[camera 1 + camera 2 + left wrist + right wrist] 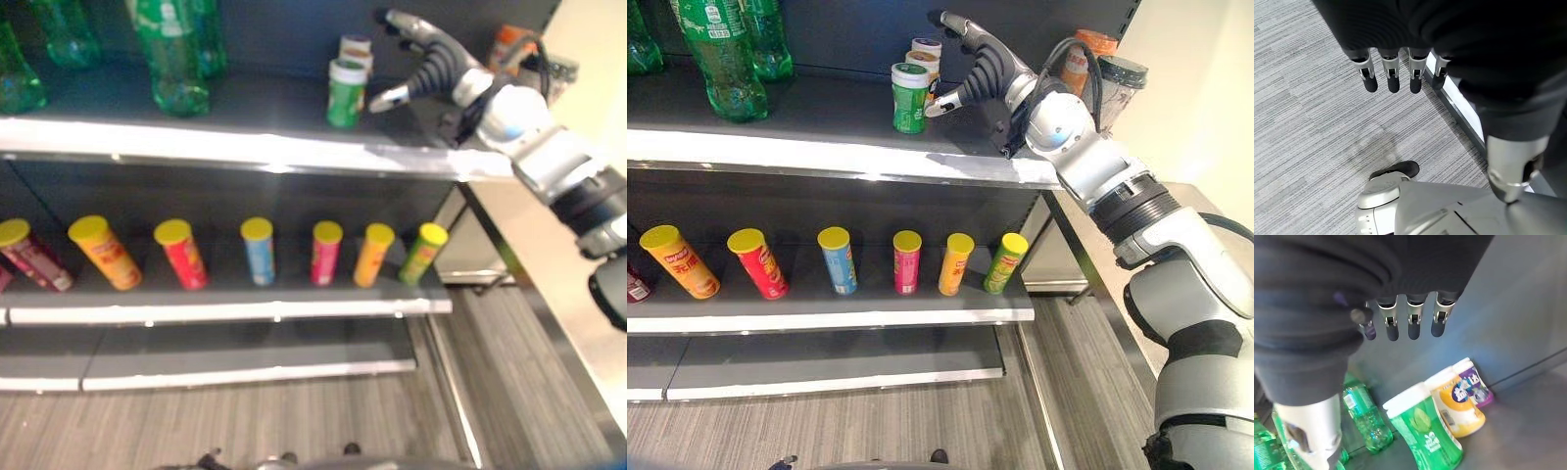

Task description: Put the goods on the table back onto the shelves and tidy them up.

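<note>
On the top shelf (pixel 245 147) stands a green canister with a white lid (pixel 345 93) (pixel 1425 431). A yellow canister (pixel 1457 404) and a purple one (pixel 1474 382) stand in a row behind it, against the back wall. My right hand (pixel 991 69) (pixel 1410 318) hovers open just right of and above the green canister. Its fingers are straight and hold nothing, and the thumb tip is close to the canister's side. My left hand (pixel 1391 73) hangs open over the grey carpet, empty.
Several green bottles (pixel 171 49) stand at the left of the top shelf. A row of yellow-lidded chip cans (pixel 906 259) fills the middle shelf. At the right end of the top shelf, an orange-lidded jar (pixel 1087 54) and a dark-lidded clear jar (pixel 1117 83) stand beside a pale table (pixel 549 264).
</note>
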Tool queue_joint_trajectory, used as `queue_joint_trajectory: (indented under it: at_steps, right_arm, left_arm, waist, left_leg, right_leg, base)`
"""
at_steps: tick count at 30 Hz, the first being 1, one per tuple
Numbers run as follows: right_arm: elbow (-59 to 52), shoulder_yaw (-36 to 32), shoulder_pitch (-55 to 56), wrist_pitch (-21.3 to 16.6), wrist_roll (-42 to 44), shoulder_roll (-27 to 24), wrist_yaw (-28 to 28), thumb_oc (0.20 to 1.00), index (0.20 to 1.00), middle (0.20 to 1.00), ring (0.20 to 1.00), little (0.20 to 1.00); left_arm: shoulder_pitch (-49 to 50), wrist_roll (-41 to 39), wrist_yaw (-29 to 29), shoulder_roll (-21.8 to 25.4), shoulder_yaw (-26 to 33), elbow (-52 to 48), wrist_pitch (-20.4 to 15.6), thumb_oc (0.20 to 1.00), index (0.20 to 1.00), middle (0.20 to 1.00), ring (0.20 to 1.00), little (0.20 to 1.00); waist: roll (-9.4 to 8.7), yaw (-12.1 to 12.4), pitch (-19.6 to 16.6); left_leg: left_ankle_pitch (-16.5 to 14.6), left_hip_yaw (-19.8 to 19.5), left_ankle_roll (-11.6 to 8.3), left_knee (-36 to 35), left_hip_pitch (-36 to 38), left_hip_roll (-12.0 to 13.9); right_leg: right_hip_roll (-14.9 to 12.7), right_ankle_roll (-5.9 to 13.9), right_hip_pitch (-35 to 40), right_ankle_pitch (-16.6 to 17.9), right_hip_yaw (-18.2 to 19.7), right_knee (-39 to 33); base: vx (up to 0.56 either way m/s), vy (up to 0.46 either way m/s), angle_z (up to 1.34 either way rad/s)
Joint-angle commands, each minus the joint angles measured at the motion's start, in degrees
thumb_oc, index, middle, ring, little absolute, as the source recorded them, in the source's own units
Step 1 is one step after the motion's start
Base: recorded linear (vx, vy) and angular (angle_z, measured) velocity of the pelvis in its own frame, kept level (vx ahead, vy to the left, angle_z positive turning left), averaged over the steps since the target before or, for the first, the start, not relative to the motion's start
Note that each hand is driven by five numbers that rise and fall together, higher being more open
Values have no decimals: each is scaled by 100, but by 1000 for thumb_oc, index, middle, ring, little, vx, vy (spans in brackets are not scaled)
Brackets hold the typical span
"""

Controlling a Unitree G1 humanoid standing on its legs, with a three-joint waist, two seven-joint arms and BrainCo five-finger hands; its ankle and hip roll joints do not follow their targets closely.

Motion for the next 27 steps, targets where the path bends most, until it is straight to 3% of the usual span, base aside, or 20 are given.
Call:
queue_joint_trajectory:
  at_steps: [1, 8, 16, 27]
  right_arm:
    - [140, -29, -624, -259, 272, -270, -286, 1000, 1000, 1000, 1000, 1000]
    - [-760, -340, -109, -289, 149, -567, -367, 1000, 1000, 1000, 1000, 1000]
    - [-787, -524, 649, -75, 1167, -175, -178, 1000, 1000, 1000, 1000, 1000]
    - [-344, -441, 566, 190, 2061, 238, -321, 1000, 1000, 1000, 1000, 1000]
  left_arm:
    - [-148, -68, -19, -20, 135, 420, -108, 1000, 1000, 1000, 1000, 1000]
    - [-128, -17, 32, -86, 263, 421, -57, 1000, 1000, 1000, 1000, 1000]
    - [-115, 29, 19, -105, 253, 414, 53, 1000, 1000, 1000, 1000, 1000]
    - [-171, -27, 62, -68, 312, 527, 194, 1000, 1000, 1000, 1000, 1000]
  waist:
    - [-258, 22, -163]
    - [-209, -55, -174]
    - [-157, -56, -160]
    - [-201, -46, -165]
  left_leg:
    - [-502, 88, -260, -4, -7, 314]
    - [-528, 159, -254, -4, 7, 311]
    - [-539, 166, -246, -4, 33, 294]
    - [-533, 199, -256, -4, 45, 287]
  right_leg:
    - [-222, 219, 365, -457, 220, 37]
    - [-220, 217, 381, -483, 280, 37]
    - [-238, 196, 412, -515, 317, 37]
    - [-239, 182, 411, -500, 350, 37]
  base:
    - [-8, 7, -9]
    - [0, 7, -9]
    - [0, 0, 0]
    - [0, 0, 0]
